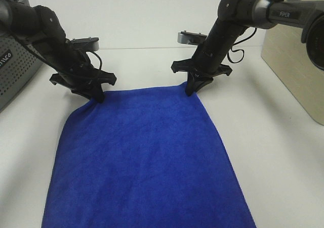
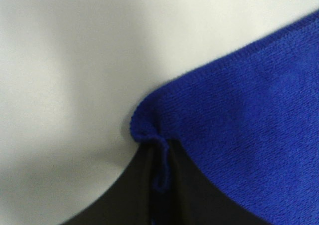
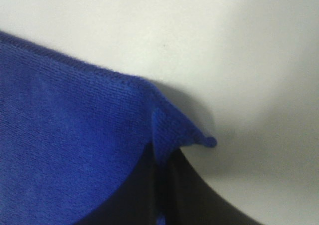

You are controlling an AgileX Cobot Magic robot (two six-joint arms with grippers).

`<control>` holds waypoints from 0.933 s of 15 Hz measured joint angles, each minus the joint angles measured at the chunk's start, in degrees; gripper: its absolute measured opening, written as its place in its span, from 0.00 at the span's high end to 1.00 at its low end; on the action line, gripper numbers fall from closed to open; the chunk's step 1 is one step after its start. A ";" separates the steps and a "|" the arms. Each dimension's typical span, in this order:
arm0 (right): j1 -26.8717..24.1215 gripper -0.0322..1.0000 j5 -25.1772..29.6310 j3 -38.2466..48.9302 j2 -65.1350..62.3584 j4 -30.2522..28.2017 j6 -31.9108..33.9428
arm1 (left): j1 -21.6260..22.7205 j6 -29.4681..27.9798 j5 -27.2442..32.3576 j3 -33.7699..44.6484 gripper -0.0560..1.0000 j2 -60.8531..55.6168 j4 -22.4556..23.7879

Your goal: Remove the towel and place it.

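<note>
Both pincers grip the towel's far corners, with the cloth spread on the tabletop.

The left pincer (image 1: 96, 95) is clenched on the far-left corner of the towel (image 1: 147, 162), and the right pincer (image 1: 191, 89) is clenched on the far-right corner. Each wrist view shows a small peak of blue cloth nipped tight. From there the towel lies flat toward the near edge of the white tabletop (image 1: 263, 137), apart from the grey basket (image 1: 15, 71) at far left. The grasp looks nearly done. To lift cleanly, hold both corners equally taut and raise them together so the far edge stays straight.
</note>
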 joint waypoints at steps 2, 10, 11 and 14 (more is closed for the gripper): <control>0.00 0.95 0.00 -0.11 0.00 -2.29 0.63 | -0.06 3.55 -0.29 0.06 0.94 0.00 0.00; 0.11 0.95 1.32 -8.94 0.40 -6.19 0.69 | -0.57 6.59 -2.69 -7.10 0.94 1.38 5.67; 0.11 0.95 1.26 -11.97 0.40 -6.30 0.69 | -0.57 6.59 -3.32 -9.74 0.94 1.38 5.84; 0.11 0.95 -0.69 -17.59 0.40 -7.33 0.69 | -0.57 6.59 -7.22 -15.87 0.94 1.38 5.96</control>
